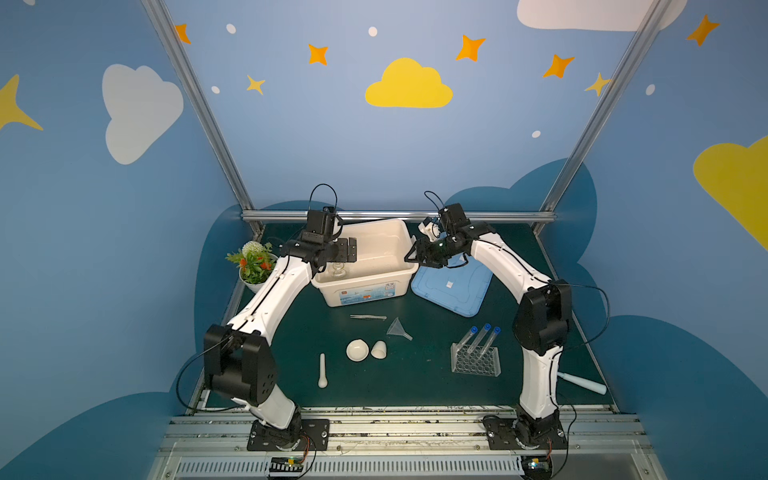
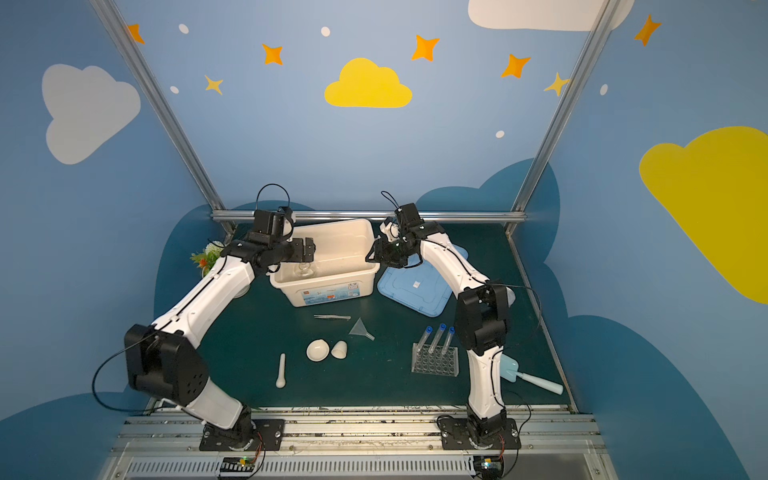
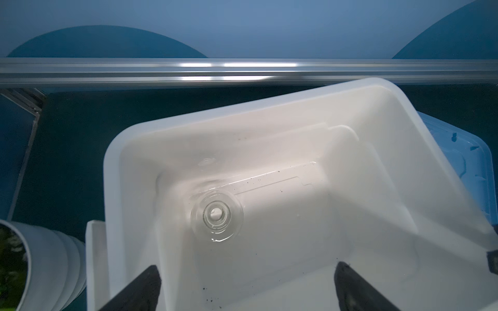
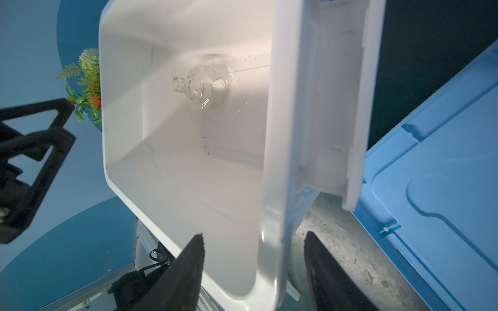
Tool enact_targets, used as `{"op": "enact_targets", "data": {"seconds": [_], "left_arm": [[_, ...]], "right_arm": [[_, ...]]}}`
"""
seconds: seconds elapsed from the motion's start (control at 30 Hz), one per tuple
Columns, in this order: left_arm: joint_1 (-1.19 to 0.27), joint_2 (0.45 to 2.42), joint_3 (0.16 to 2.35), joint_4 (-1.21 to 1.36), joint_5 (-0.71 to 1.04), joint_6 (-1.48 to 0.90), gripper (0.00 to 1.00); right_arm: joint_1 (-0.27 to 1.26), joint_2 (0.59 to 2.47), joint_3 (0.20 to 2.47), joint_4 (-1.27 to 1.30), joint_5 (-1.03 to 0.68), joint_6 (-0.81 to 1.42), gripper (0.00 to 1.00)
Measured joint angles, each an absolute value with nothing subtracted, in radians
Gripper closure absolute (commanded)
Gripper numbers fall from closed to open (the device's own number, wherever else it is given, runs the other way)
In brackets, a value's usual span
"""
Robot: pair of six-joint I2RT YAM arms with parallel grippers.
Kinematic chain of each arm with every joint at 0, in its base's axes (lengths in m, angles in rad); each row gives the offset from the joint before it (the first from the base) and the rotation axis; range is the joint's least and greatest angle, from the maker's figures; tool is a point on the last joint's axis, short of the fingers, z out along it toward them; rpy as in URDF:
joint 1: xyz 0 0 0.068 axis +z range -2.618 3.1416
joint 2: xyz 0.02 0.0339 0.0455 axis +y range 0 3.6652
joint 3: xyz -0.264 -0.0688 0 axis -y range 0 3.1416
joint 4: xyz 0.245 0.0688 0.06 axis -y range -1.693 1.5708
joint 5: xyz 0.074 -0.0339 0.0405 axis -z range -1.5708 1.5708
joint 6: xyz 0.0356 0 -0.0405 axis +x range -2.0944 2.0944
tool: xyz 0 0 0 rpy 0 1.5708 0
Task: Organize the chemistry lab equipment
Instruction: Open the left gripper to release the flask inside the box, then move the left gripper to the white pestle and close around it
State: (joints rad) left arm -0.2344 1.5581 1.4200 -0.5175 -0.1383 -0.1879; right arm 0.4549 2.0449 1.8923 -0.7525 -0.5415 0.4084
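Pestle (image 1: 322,370) lies closest to the front edge of the surface, left of centre, alone. White bowl (image 1: 357,350) and cup (image 1: 379,349) sit just behind it, side by side, and the cup is tipped over. Can't tell if they touch. Clear funnel (image 1: 397,327) and metal tweezers (image 1: 368,317) lie further back, mid-surface, apart from each other.

Holed rack (image 1: 476,359) sits toward the right edge, front half, with three blue-capped test tubes (image 1: 482,338) standing tilted in it. Pale blue scoop (image 2: 528,374) lies at the front right corner, partly behind the right arm.

White bin (image 1: 361,293) is at the middle of the far edge, uncovered. Its blue lid (image 1: 451,286) lies flat on the surface just right of it. Potted plant (image 1: 253,262) is by the left edge, near the far left corner.

Round glass flask (image 3: 217,215) stands upright inside the bin, mouth up, in its far-left corner.

Left end effector (image 3: 246,285) hangs over the bin's left end above the flask. Its fingers are spread wide with nothing between them and no contact.

Right end effector (image 4: 253,239) is at the bin's right end. Its fingers are apart and straddle the end wall, one inside and one outside. A gap shows on the inner side, so it isn't clamped.
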Motion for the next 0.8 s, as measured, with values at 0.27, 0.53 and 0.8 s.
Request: {"op": "enact_targets", "data": {"seconds": [0.27, 0.53, 0.8], "left_arm": [[-0.271, 1.29, 1.234, -0.585, -0.249, -0.247, 0.0], [-0.341, 1.076, 1.027, -0.725, -0.359, -0.417, 0.0], [-0.427, 0.993, 0.848, -0.853, -0.398, -0.634, 0.02]], "right_arm": [[0.455, 2.01, 1.877, -0.738, -0.543, 0.402, 0.38], [0.451, 2.006, 1.877, -0.729, -0.563, 0.395, 0.38], [0.445, 2.006, 1.877, -0.728, -0.575, 0.387, 0.38]]}}
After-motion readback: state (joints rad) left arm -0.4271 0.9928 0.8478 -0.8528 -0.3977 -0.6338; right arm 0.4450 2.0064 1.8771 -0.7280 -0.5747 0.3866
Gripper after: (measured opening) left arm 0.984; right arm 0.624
